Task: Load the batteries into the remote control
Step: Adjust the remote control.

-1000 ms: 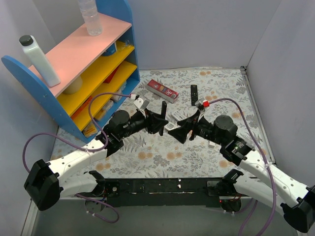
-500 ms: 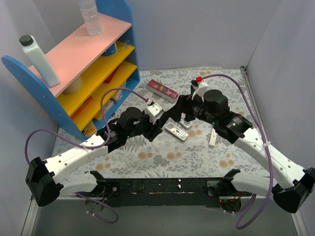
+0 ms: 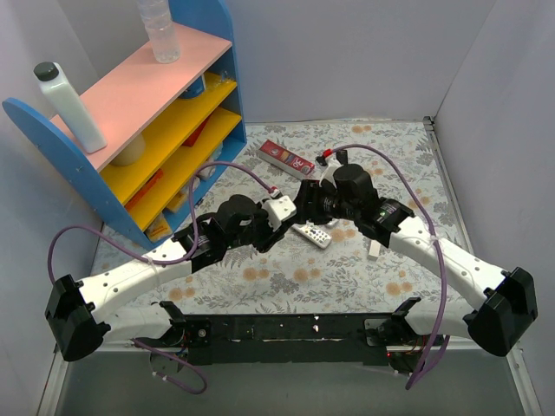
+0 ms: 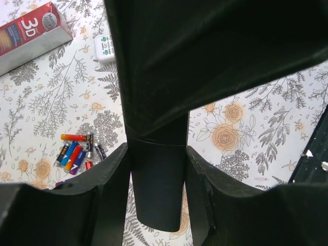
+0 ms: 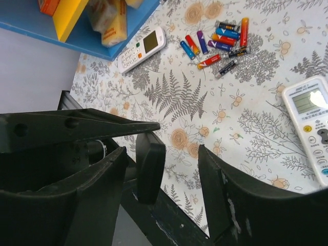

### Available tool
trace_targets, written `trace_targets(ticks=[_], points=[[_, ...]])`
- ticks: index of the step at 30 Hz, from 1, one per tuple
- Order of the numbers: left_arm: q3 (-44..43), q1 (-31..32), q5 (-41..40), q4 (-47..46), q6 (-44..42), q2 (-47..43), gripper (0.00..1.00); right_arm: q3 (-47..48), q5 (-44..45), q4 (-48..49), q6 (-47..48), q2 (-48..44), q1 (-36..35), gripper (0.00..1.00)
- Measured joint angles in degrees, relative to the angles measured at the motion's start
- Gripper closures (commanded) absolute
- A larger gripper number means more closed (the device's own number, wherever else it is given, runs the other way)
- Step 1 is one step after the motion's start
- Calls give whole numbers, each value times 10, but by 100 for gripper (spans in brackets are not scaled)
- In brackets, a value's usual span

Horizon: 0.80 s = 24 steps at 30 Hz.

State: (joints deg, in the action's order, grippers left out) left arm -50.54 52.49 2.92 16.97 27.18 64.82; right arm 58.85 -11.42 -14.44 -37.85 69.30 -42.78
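Clamping a black bar (image 4: 156, 200) between its fingers, my left end effector (image 4: 157, 154) faces my right end effector (image 5: 171, 154), whose jaws stand apart around the bar's other end. The batteries (image 4: 77, 151) lie loose on the surface (image 4: 246, 128), left of my left end effector. Whether the black bar (image 3: 373, 250) is the remote control is unclear.

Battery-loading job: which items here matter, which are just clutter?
Job: batteries.
Role unclear: dark bar in left gripper.
Clutter: red box; white remote by shelf; second white remote; shelf; clear bottle; white bottle; black remote on the table.
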Motion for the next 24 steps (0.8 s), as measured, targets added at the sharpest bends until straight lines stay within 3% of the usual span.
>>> trace_targets(ticks=[2,7,9,12,14,17,24], points=[[0,3,-4,0,-8,0,93,-18,-11,14,-10,1,0,47],[0,9,-11,11,-22,3,89,-48,-36,52,-37,0,-1,76],[0,11,-13,12,-23,4,76,-60,-41,72,-54,-5,-3,87],[0,15,-24,8,-27,4,46,-81,-35,94,-80,-24,-3,99],[0,19,-27,6,-23,3,23,-98,-28,103,-89,-41,-3,99],[0,20,-48,4,-1,-1,2,-129,-1,120,-94,-81,-3,99],[41,19,-128,-61,158,-91,2,-237,67,217,-127,-199,-3,99]])
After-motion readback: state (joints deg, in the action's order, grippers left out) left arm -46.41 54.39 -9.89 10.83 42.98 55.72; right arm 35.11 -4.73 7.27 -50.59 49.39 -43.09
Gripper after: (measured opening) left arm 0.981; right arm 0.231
